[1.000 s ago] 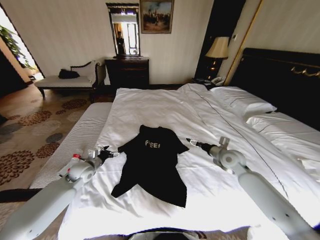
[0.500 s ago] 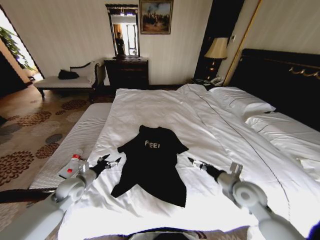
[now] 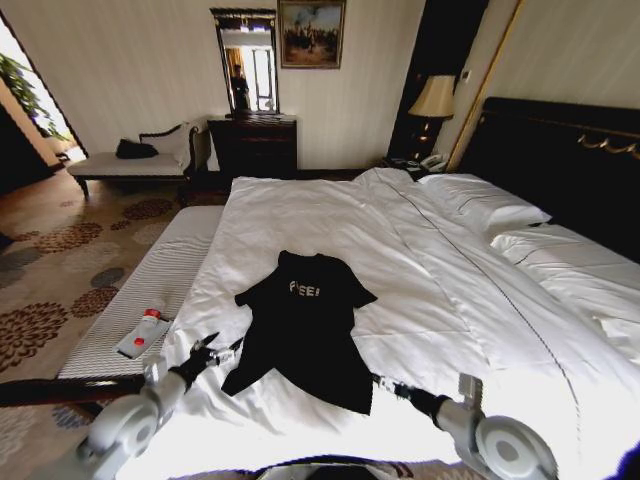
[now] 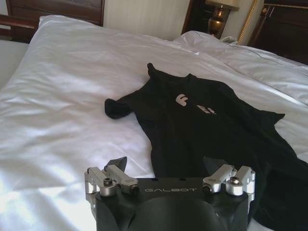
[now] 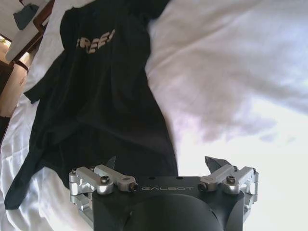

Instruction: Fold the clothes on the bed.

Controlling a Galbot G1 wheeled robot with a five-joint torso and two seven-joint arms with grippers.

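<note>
Head view: T-shirt [image 3: 304,328] lies between left end effector [image 3: 222,351] and right end effector [image 3: 383,384].

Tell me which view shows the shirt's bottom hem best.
The head view: the T-shirt lies whole on the bed, hem toward the robot. Left wrist view hides part of the hem behind the tool; right wrist view shows the hem corner by its tool.

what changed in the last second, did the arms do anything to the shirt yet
Both arms drew back toward the robot: the left hand moved from beside the sleeve to the hem's left corner, the right hand to the right corner. Both are open, holding nothing. The black T-shirt stayed flat on the bed.
</note>
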